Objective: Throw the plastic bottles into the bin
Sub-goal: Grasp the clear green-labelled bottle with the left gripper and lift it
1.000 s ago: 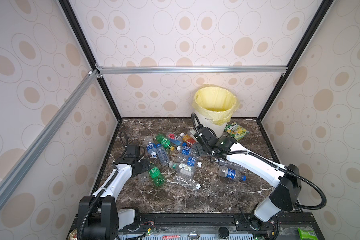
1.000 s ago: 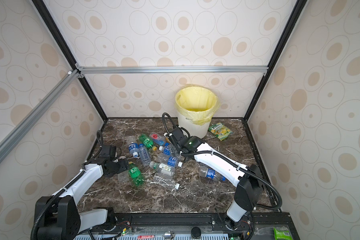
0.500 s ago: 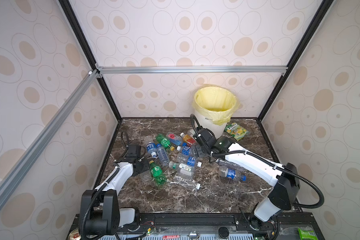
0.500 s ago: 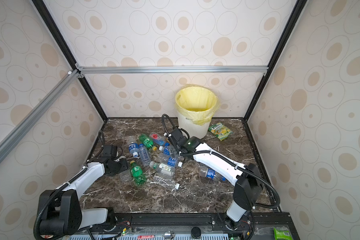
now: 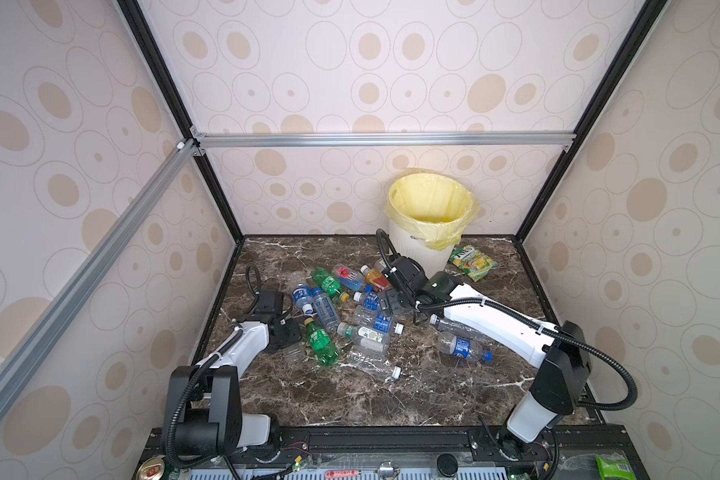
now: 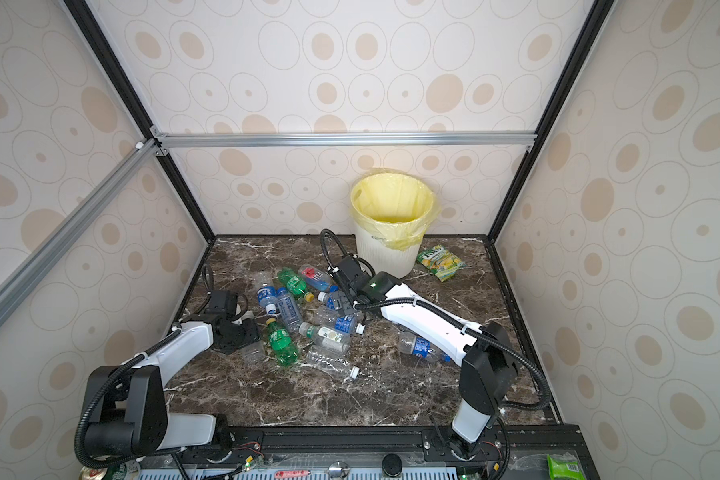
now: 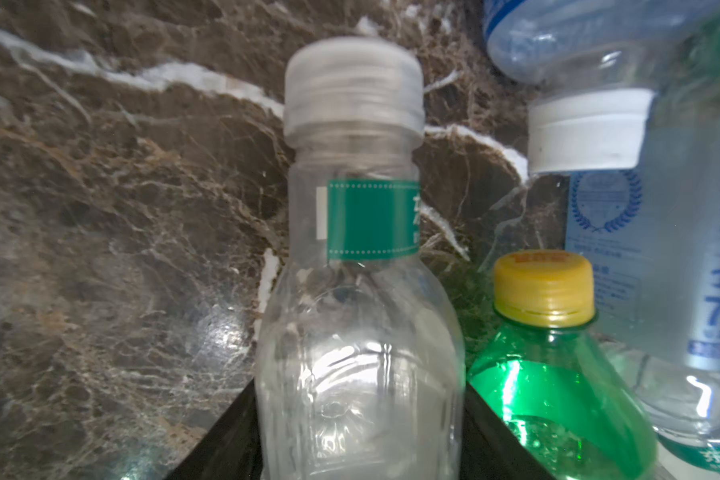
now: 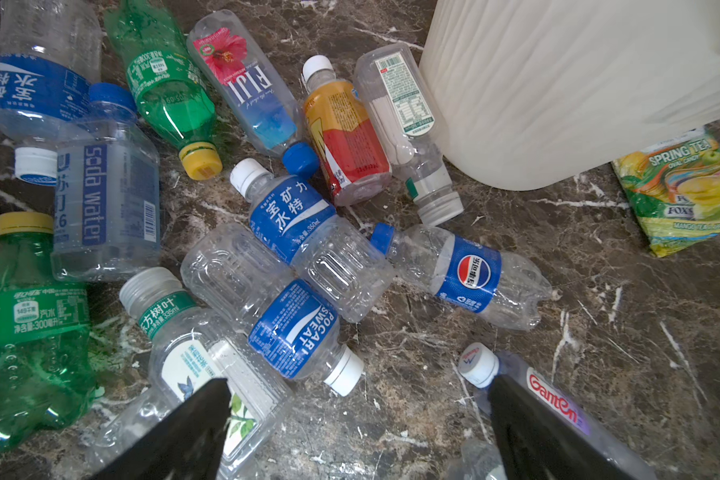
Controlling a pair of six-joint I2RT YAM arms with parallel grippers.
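Observation:
Several plastic bottles (image 5: 352, 309) lie in a pile on the marble floor in both top views. My left gripper (image 7: 360, 419) is closing on a clear bottle (image 7: 358, 316) with a green neck label and a clear cap; both black fingers are at its sides. In a top view this clear bottle (image 5: 294, 355) lies at the pile's left edge beside a green bottle (image 5: 320, 343). My right gripper (image 8: 360, 436) hangs open over the pile, bare floor between its fingers (image 8: 192, 432). The bin (image 5: 431, 216), white with a yellow bag, stands at the back.
A green-yellow snack packet (image 5: 472, 262) lies right of the bin (image 6: 391, 216). A Pepsi bottle (image 5: 460, 347) lies apart under the right arm. A metal can (image 5: 152, 471) sits at the front left, off the marble. Walls close in the floor on three sides.
My left gripper has moved a little towards the pile and is closing its fingers on the clear bottle. The right gripper stays open and has barely shifted.

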